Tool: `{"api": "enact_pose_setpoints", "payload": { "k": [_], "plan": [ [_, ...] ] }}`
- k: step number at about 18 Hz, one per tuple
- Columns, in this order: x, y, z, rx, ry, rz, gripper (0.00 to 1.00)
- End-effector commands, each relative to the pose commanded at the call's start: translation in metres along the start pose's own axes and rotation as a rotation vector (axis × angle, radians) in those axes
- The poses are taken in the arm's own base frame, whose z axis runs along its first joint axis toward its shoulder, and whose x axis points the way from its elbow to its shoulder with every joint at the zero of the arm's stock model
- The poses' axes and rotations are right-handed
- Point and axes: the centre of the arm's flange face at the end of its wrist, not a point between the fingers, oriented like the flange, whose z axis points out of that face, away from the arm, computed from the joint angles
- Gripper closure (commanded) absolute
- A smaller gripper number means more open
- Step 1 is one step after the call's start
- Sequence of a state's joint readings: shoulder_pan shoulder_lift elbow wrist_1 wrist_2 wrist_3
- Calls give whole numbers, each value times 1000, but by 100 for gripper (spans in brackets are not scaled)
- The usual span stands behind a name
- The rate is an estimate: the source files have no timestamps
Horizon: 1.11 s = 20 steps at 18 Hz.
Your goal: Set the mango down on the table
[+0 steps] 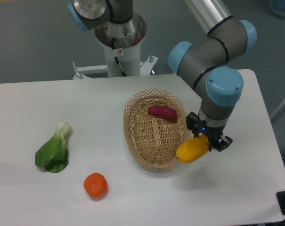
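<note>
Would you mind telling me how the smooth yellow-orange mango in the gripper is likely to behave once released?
The smooth yellow-orange mango looks rounded and oblong, so it may roll. Its glossy skin probably slips easily in the gripper. It overlaps the oval wicker basket rim, which might deflect it.

A grey-blue floor [34, 42] is seen behind the tabletop. A white pedestal [119, 59] is bolted there on a metal base plate [88, 70]. Soft, even light is cast throughout.
</note>
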<state>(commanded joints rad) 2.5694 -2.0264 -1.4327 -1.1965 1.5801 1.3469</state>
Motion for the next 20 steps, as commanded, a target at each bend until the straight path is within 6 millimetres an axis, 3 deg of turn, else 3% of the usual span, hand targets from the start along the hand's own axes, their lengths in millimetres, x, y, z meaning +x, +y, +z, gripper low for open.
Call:
{"api": "enact_pose_setpoints", "payload": {
  "k": [5, 11, 14, 16, 20],
  "plan": [
    [19, -35, -4, 8, 2, 14, 73],
    [67, -91, 2, 7, 23, 47, 73],
    [112, -120, 12, 4, 35, 116, 73],
    [155, -139, 29, 11, 18, 173, 73],
    [226, -156, 48, 47, -58, 263, 73]
  ]
}}
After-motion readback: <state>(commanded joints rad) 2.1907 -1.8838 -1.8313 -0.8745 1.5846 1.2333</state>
